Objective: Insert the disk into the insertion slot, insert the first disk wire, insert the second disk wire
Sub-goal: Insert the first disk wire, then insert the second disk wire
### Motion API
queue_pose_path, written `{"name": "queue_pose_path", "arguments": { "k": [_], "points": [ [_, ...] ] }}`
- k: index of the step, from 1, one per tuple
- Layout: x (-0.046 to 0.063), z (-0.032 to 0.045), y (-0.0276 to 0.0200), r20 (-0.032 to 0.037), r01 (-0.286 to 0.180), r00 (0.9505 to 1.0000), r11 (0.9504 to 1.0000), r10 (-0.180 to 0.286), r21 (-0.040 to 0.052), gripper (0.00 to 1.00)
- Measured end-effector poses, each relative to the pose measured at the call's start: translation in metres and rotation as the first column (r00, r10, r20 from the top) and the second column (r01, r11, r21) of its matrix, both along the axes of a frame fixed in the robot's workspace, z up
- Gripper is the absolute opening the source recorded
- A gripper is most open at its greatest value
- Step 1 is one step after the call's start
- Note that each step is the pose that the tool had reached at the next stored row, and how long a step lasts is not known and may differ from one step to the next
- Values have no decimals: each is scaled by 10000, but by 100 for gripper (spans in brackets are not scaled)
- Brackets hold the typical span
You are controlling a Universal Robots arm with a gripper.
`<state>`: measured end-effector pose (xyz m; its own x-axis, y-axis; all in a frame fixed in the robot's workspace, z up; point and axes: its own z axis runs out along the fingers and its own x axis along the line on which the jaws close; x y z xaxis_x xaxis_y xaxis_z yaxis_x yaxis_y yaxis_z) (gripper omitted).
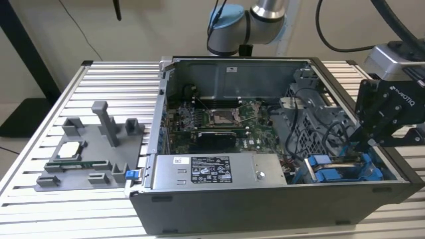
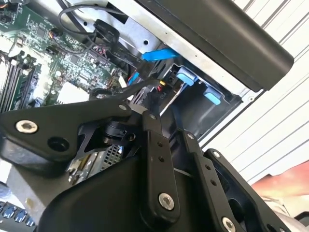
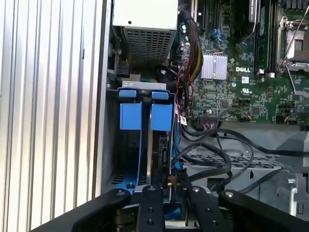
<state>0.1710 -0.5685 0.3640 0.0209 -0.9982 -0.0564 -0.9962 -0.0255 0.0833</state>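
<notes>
Sitting edge-on in the insertion slot (image 3: 144,86), the disk (image 3: 163,147) in its blue carrier lies just below the gripper (image 3: 171,189), at the corner of the open computer case (image 1: 265,209) on the exterior view's right. The jaws stand narrowly parted over the disk's end with a black wire connector (image 3: 170,180) between them; whether they clamp it cannot be told. The gripper's body hides that end of the disk in the first wrist view.
</notes>
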Motion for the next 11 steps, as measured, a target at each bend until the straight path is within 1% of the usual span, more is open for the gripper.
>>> {"name": "queue_pose_path", "arguments": {
  "k": [3,7,11],
  "points": [
    [0,37,21,0,0,10000,10000,0,6,100],
    [22,42,58,-1,-1,10000,10000,1,3,100],
    [87,41,90,0,0,10000,10000,0,8,100]
  ]
}}
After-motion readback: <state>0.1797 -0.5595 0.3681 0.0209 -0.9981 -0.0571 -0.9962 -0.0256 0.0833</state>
